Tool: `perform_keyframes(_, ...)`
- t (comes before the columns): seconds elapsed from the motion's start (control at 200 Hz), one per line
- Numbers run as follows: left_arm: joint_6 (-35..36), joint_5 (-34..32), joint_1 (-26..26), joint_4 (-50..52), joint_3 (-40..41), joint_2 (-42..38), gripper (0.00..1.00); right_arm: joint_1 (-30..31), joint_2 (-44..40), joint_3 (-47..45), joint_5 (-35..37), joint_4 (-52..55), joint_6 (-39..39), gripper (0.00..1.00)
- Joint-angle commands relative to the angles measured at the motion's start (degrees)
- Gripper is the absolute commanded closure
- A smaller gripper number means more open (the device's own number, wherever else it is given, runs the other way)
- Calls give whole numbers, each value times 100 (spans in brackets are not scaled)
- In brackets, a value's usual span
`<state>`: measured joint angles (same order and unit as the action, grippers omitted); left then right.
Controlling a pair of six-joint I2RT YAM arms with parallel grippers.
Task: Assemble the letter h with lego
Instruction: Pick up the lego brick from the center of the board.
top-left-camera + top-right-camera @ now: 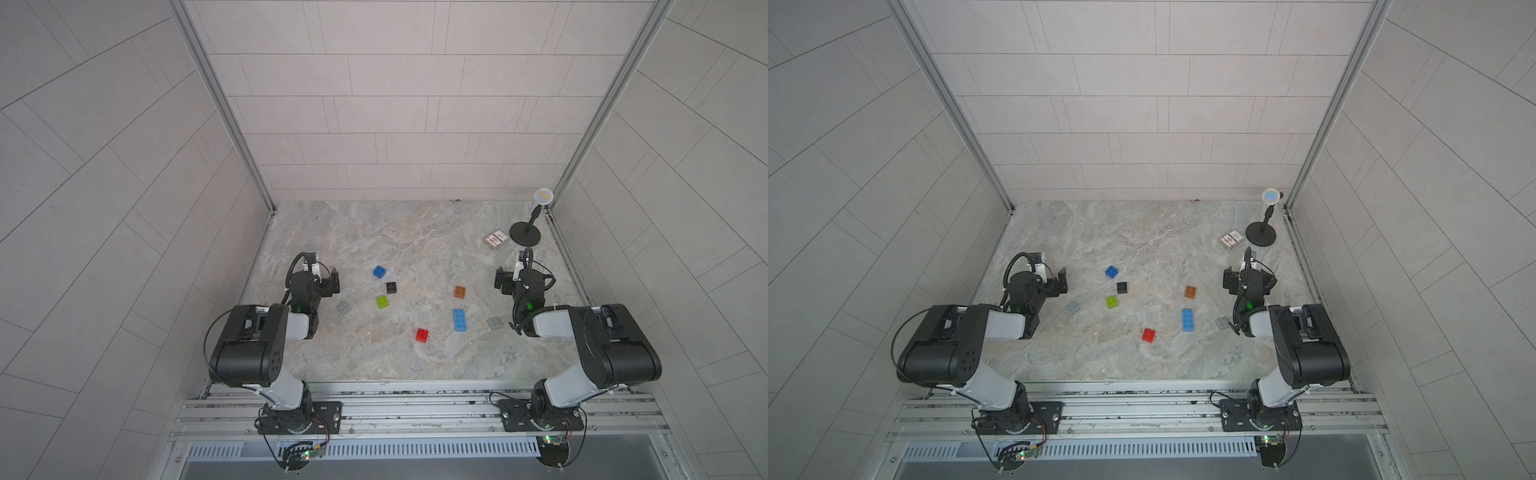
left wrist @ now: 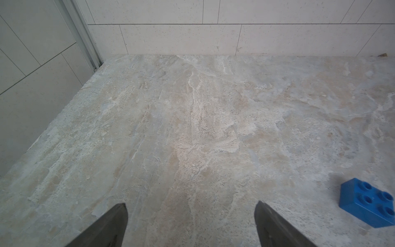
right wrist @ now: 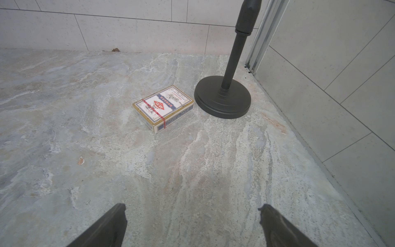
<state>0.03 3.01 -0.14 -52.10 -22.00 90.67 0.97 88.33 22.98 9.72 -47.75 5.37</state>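
Two arms rise from the rail along the near edge of the tabletop [image 1: 415,232]. Each is folded at a raised elbow, with the forearm reaching toward the far edge. The left tool [image 1: 333,279] hangs low beside the left edge and the right tool [image 1: 500,279] beside the right edge. Both have their jaws spread wide, and the wrist views show only bare stone-patterned surface between the dark, tapered fingers [image 2: 115,222].

Eight glossy plastic bricks lie singly between the two tools, studs up. None touches another, so no part of the h is joined.
- **Square bricks:** seven are square; the blue one, seen close in the left wrist view, shows four studs.
- **Left of the middle:** the blue brick [image 1: 378,272], black brick [image 1: 390,287] and lime brick [image 1: 382,302] form a loose group. A grey brick [image 1: 343,307] lies nearest the left arm.
- **Right of the middle:** the orange brick [image 1: 459,291] lies beyond the one longer light blue brick [image 1: 459,319]. A second grey brick [image 1: 493,322] lies close to the right arm.
- **Toward the near edge:** the red brick [image 1: 422,335] is the closest to it.

One flat printed card box [image 1: 496,240] with a red band lies near the far right corner. It sits just beside the round matte base of one black stand [image 1: 524,233].
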Motion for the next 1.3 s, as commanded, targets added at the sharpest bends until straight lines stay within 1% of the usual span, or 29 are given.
perform_keyframes(0.0,-61,-580,-29,12,-80,-33,0,26,-44,-31,82,-13,-44,0)
perform_keyframes(0.025,-162,-990,-49,102,-118,-53,0,26,-53,-39,83,-18,-49,0)
perform_keyframes(0.08,-355,-1449,-57,-98,42,-205,0,60,-90,-100,66,-173,-115,0)
perform_keyframes(0.145,-484,-1898,-88,33,160,-564,0,212,-391,-184,106,-236,-315,0)
perform_keyframes(0.175,-460,-2067,-148,245,127,-742,0,368,-786,-79,293,202,-450,0)
perform_keyframes(0.225,-385,-2382,-298,907,-100,-1091,0,540,-1480,264,374,1428,-555,0)
perform_keyframes(0.275,-304,-2737,-488,1540,-429,-1395,0,612,-2150,730,180,2591,-417,0)
perform_keyframes(0.315,-436,-2956,-592,1541,-599,-1658,0,624,-2558,901,-75,2984,-242,0)
perform_keyframes(0.375,-851,-2763,-632,1819,-786,-2271,0,650,-3171,777,-131,2975,326,0)
perform_keyframes(0.405,-1170,-2709,-628,1924,-849,-2578,0,650,-3435,686,80,3049,935,0)
perform_keyframes(0.455,-2011,-2689,-641,1973,-867,-3014,0,630,-3872,627,447,3518,1940,0)
perform_keyframes(0.51,-2585,-2441,-668,1870,-782,-3455,0,552,-4244,483,435,3640,2279,0)
perform_keyframes(0.55,-2830,-2308,-696,1632,-655,-3680,0,523,-4463,317,719,3688,3018,0)
perform_keyframes(0.57,-2981,-2249,-709,1500,-587,-3746,0,492,-4546,232,825,3701,3220,0)
perform_keyframes(0.615,-3209,-2171,-707,1304,-475,-3808,0,357,-4590,91,591,3496,3389,0)
perform_keyframes(0.666,-3378,-1997,-707,1400,-516,-3769,0,292,-4418,228,389,3703,3459,0)
perform_keyframes(0.701,-3302,-1700,-706,1619,-674,-3685,0,293,-4165,470,227,4069,3541,1)
perform_keyframes(0.736,-3256,-1364,-711,2062,-972,-3566,0,293,-3838,774,-151,4467,3496,5)
perform_keyframes(0.761,-3267,-1226,-745,2547,-1234,-3465,0,320,-3620,1005,-428,4785,3452,12)
perform_keyframes(0.791,-3272,-1137,-809,3122,-1602,-3290,0,417,-3306,1332,-681,5263,3481,17)
perform_keyframes(0.821,-3084,-1040,-905,3612,-1920,-3099,0,617,-2938,1696,-785,5821,3474,24)
perform_keyframes(0.846,-2939,-1033,-1041,4052,-2217,-2906,0,861,-2657,1956,-729,6247,3430,26)
perform_keyframes(0.921,-2637,-1117,-1471,5706,-3217,-2236,0,1864,-1733,2729,-267,7509,3062,28)
perform_keyframes(0.971,-2440,-1043,-1738,6735,-3894,-1712,0,2315,-1159,3107,-65,8087,2986,29)
perform_keyframes(1.021,-2278,-951,-1992,7550,-4376,-1241,0,2534,-739,3220,-257,8163,2962,31)
perform_keyframes(1.066,-2220,-859,-2142,8009,-4675,-821,0,2582,-458,3196,-406,8047,3030,32)
perform_keyframes(1.181,-2264,-401,-2238,8916,-5301,161,0,2578,152,3375,-643,7969,3073,32)
perform_keyframes(1.236,-2299,-104,-2245,9103,-5482,509,1,2581,464,3539,-764,8016,3077,32)
perform_keyframes(1.291,-2429,-15,-2244,9069,-5456,660,2,2582,744,3684,-843,8042,3067,34)
